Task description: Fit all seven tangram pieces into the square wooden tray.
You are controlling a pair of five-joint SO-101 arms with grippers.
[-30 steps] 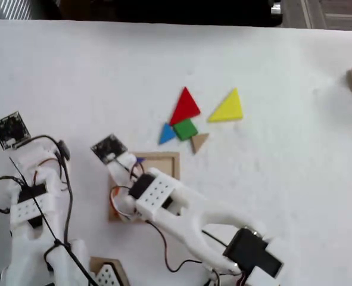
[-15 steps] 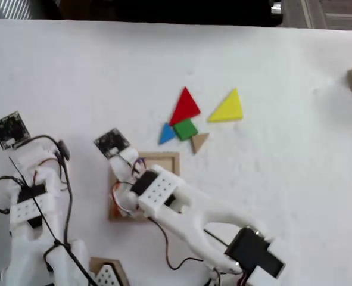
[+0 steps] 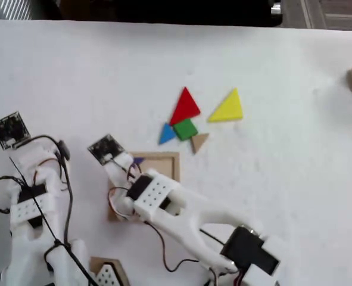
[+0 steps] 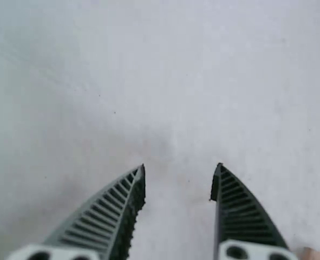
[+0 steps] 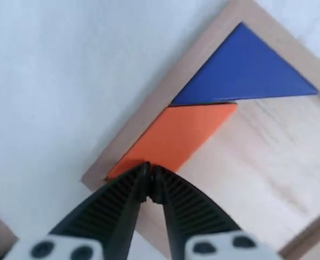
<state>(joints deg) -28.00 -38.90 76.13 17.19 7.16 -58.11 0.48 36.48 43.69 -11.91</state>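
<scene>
Down on the white table (image 3: 74,71), from overhead, the square wooden tray (image 3: 164,155) sits half under the right arm. Left wrist camera: left gripper (image 4: 178,172), fingers spread, over bare table. Right wrist camera: right gripper (image 5: 150,170), fingers pressed together, tips at one end of the orange parallelogram piece (image 5: 176,135). Its long axis runs along the tray wall, and its far end meets the dark blue triangle piece (image 5: 246,70) in the tray's corner.
</scene>
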